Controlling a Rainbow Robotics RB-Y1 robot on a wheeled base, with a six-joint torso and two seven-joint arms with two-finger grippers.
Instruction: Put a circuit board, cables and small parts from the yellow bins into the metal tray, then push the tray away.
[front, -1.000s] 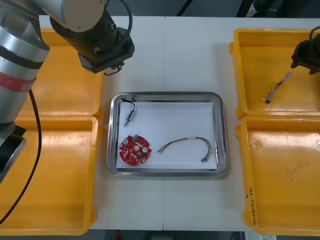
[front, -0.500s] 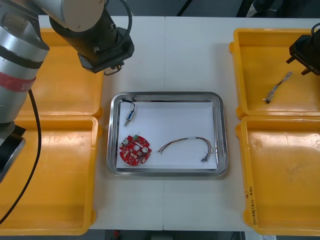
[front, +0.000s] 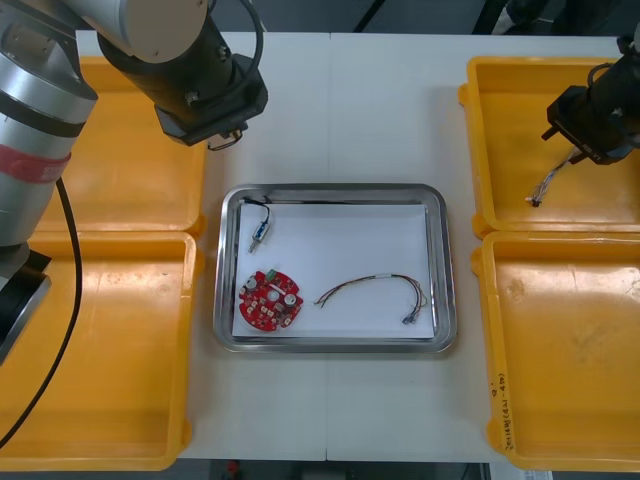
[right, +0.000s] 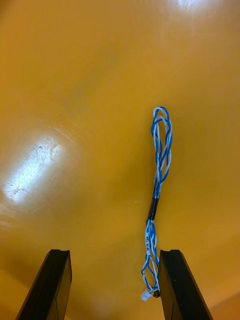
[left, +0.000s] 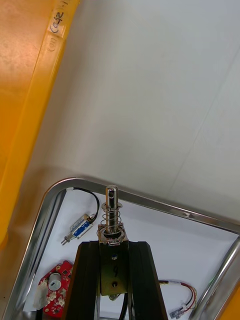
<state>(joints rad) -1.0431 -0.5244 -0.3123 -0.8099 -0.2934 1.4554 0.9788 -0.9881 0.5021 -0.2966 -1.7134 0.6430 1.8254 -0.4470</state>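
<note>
My left gripper (front: 222, 128) hangs above the table just beyond the metal tray (front: 335, 188), shut on a small metal part (left: 111, 220) with a spring that sticks out past the fingertips. On the tray's white inside lie a round red circuit board (front: 268, 300), a red and yellow cable (front: 375, 290) and a small part with a black cable (front: 258, 232). My right gripper (front: 585, 130) is over the far right yellow bin (front: 480, 120), open. In the right wrist view a twisted blue and white cable (right: 160, 190) lies on the bin floor, its near end just inside one finger (right: 180, 285).
Two yellow bins (front: 130, 350) stand at the left and two more at the right, the near right one (front: 560, 350) bare inside. Bare table stretches beyond the tray. The left arm's grey body covers part of the far left bin.
My right gripper has moved leftward over the far right bin and now stands above the blue and white cable. The left arm and the tray's contents have stayed still.
</note>
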